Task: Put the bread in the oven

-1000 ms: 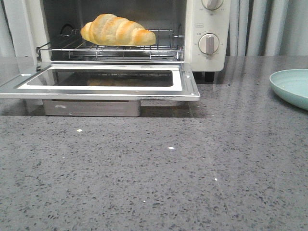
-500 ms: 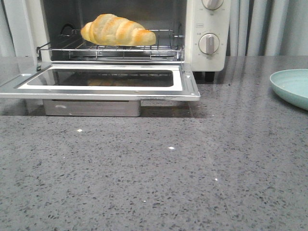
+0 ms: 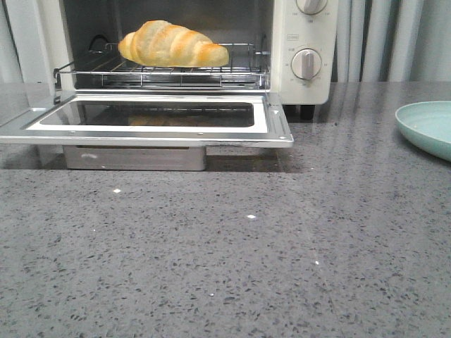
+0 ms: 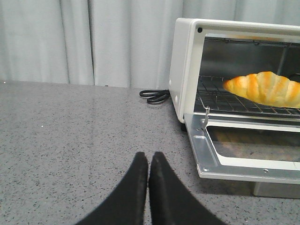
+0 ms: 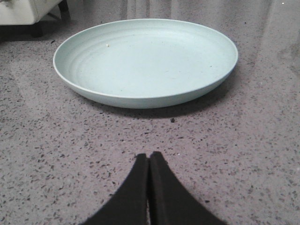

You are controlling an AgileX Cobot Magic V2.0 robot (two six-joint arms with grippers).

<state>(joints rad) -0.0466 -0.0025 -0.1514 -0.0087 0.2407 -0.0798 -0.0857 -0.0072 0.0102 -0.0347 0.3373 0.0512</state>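
The oven (image 3: 303, 49) runs off the top and left edges of the front view, so its roof and all but the lower rim of its upper knob (image 3: 311, 5) are lost. Right of the oven, the plate (image 3: 427, 127) is cut by the picture's edge. The print beside the lower knob (image 3: 306, 63) is too small to read.

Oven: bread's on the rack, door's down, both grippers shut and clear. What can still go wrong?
1. The rack looks pulled forward, with the bread near the oven mouth; closing the door might jolt or clip it.
2. The open door juts over the counter, so a careless arm sweep could hit it.
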